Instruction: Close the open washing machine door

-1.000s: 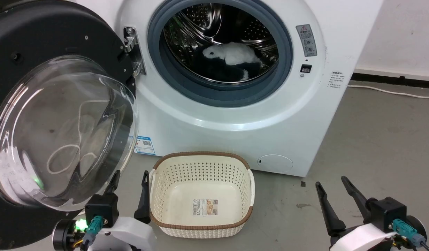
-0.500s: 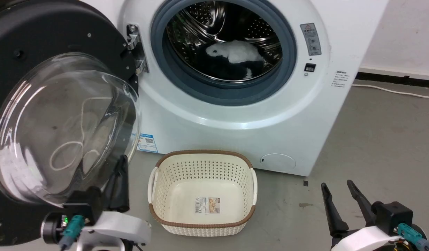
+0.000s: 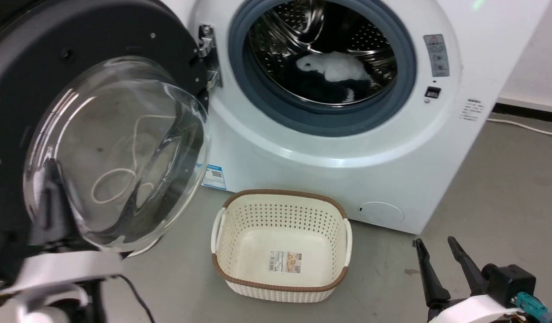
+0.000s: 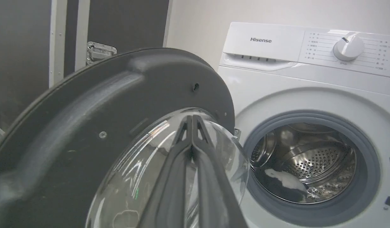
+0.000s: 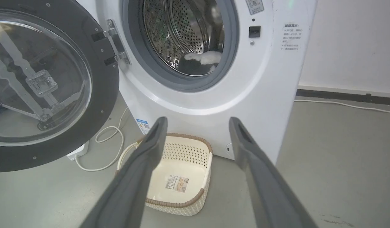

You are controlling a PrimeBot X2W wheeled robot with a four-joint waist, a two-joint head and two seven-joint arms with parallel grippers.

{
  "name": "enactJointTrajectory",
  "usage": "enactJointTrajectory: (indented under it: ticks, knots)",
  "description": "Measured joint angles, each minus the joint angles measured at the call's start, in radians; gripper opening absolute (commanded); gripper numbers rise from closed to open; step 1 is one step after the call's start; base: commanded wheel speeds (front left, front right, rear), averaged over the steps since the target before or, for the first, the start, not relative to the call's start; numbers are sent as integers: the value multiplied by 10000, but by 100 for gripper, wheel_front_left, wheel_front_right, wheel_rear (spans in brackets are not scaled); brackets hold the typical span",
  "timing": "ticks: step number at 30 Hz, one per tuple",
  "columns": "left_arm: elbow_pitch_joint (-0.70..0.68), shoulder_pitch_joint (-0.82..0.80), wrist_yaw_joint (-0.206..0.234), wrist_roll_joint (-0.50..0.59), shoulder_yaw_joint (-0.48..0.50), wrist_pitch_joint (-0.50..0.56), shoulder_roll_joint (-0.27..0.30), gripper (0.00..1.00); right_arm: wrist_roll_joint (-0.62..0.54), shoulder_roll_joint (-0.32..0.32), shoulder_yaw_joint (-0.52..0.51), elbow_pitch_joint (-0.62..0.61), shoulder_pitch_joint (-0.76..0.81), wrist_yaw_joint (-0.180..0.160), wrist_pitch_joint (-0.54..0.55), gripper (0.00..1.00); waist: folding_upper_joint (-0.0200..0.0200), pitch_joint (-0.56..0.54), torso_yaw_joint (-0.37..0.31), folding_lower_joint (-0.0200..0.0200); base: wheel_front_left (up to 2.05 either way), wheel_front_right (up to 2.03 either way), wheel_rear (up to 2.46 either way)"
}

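The washing machine door [image 3: 101, 40], black with a bulging glass bowl, stands swung wide open on its left hinge. It also shows in the left wrist view as the door [image 4: 87, 110] and in the right wrist view as the door [image 5: 99, 95]. The white washing machine [image 3: 302, 179] has its grey-ringed drum mouth uncovered. My left gripper [image 3: 51, 179], blurred, is low against the door's left side. In its own view the left gripper [image 4: 192, 118] is shut and empty, pointing at the glass bowl; I cannot tell if it touches. My right gripper [image 3: 435, 244] hangs open at the lower right, and is seen again as the right gripper [image 5: 197, 123].
A cream perforated basket [image 3: 284, 194] sits empty on the floor before the machine. White and dark laundry [image 3: 334, 67] lies in the drum. A white cable [image 5: 112, 148] loops on the floor under the door. Another cord [image 3: 527, 128] runs along the right wall.
The head camera has shifted, sliding the scene rightward. My left gripper moved left from beside the basket to the door's lower left, and its fingers came together. The right gripper stayed open.
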Motion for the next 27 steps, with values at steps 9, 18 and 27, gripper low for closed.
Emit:
enactJointTrajectory:
  ticks: [9,18,27]
  knots:
    - [577,-538,-341,-313,2389,-196,4,0,284,0,-58,196,10,0,-178,100,0,125,557,0,0,0,0]
    - [2518,-1416,-600,-303,3925,-366,892,0,314,0,-148,355,-30,0,-368,100,0,638,977,0,0,0,0]
    - [4592,-2036,-784,-577,4387,25,2184,0,311,0,-303,491,-160,0,-543,100,0,1328,1205,1,0,0,0]
